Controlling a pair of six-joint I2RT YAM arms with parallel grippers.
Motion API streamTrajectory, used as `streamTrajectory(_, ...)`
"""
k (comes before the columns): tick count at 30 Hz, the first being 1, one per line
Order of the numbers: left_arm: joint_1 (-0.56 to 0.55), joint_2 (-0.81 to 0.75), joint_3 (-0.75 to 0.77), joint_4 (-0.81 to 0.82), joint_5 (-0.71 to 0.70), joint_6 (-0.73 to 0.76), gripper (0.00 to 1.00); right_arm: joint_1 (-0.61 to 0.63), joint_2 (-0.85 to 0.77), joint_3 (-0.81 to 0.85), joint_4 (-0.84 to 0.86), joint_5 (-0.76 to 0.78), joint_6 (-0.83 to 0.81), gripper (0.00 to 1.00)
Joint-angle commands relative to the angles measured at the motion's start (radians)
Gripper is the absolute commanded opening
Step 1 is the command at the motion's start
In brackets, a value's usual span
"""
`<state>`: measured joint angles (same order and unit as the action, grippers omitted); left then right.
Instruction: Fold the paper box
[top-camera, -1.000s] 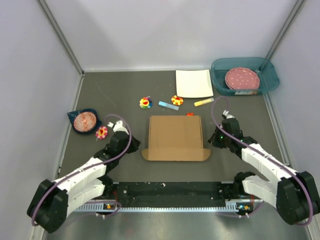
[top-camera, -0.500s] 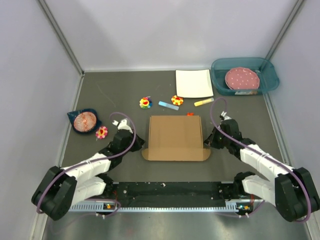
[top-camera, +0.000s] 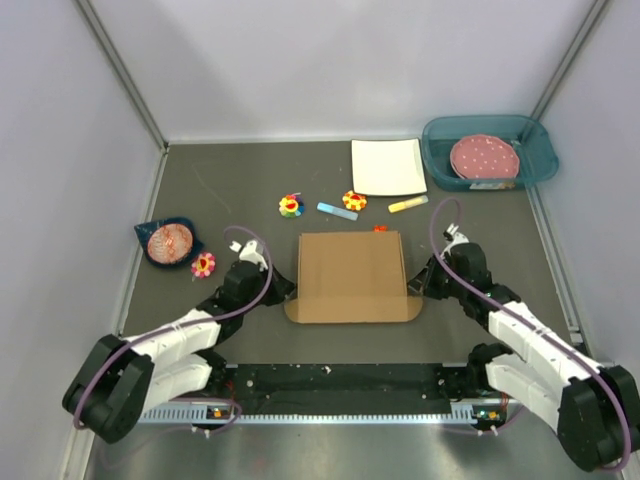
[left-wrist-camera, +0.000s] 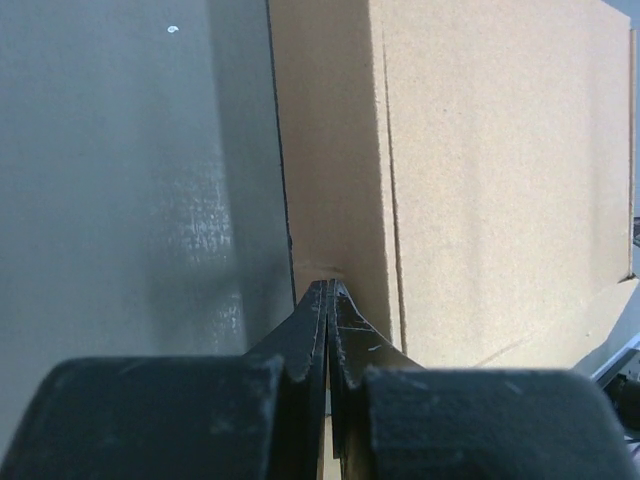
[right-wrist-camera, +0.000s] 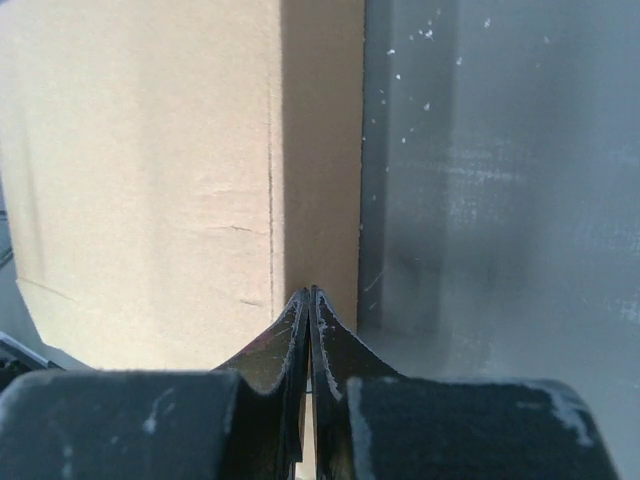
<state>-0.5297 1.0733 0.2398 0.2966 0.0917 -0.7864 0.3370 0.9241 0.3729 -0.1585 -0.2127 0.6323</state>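
Observation:
The paper box (top-camera: 350, 275) is a plain brown cardboard piece lying in the middle of the table, with a rounded flap along its near edge. My left gripper (top-camera: 288, 290) is shut, and its tips rest against the box's left side wall. In the left wrist view the left gripper (left-wrist-camera: 330, 287) points at the shaded wall of the box (left-wrist-camera: 500, 180). My right gripper (top-camera: 417, 286) is also shut and sits at the box's right side. The right gripper (right-wrist-camera: 309, 293) touches the wall of the box (right-wrist-camera: 150, 180) high up. Neither gripper holds anything.
Behind the box lie a white square plate (top-camera: 388, 166), a teal bin (top-camera: 440, 150) holding a pink plate (top-camera: 484, 157), two flower toys (top-camera: 290, 206) (top-camera: 354, 200), a blue stick (top-camera: 336, 211) and a yellow stick (top-camera: 407, 204). At left sit a dark bowl (top-camera: 170, 242) and another flower toy (top-camera: 203, 264).
Both arms have moved inward: the left gripper to the right, up to the box's left wall, and the right gripper to the left, up to its right wall. The box has stayed put.

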Motion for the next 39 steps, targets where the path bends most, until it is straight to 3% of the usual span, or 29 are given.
streamTrajectory(1, 0.0, -0.101, -0.023, 0.032, 0.062, 0.006, 0.0, -0.001, -0.079, 0.015, -0.019, -0.057, 0.006, 0.0)
streamTrajectory(8, -0.001, -0.308, -0.022, -0.023, 0.128, 0.019, 0.0, 0.01, -0.16, 0.05, -0.07, -0.099, 0.014, 0.0)
streamTrajectory(16, -0.001, -0.358, -0.002, -0.074, 0.166, 0.001, 0.0, 0.025, -0.205, 0.089, -0.102, -0.105, 0.029, 0.0)
streamTrajectory(23, 0.0, -0.489, -0.013, -0.232, -0.171, 0.027, 0.02, 0.027, -0.177, 0.101, -0.193, 0.074, 0.013, 0.0)
streamTrajectory(30, 0.0, -0.305, 0.012, -0.214, -0.248, 0.006, 0.02, 0.025, -0.068, 0.047, -0.125, 0.065, 0.021, 0.0)
streamTrajectory(35, 0.0, -0.132, 0.041, -0.114, -0.121, 0.018, 0.02, 0.027, -0.019, 0.037, -0.061, -0.002, 0.021, 0.0)
streamTrajectory(39, 0.0, -0.087, 0.059, -0.073, -0.012, 0.036, 0.01, 0.06, 0.004, 0.031, -0.015, -0.014, 0.036, 0.0)
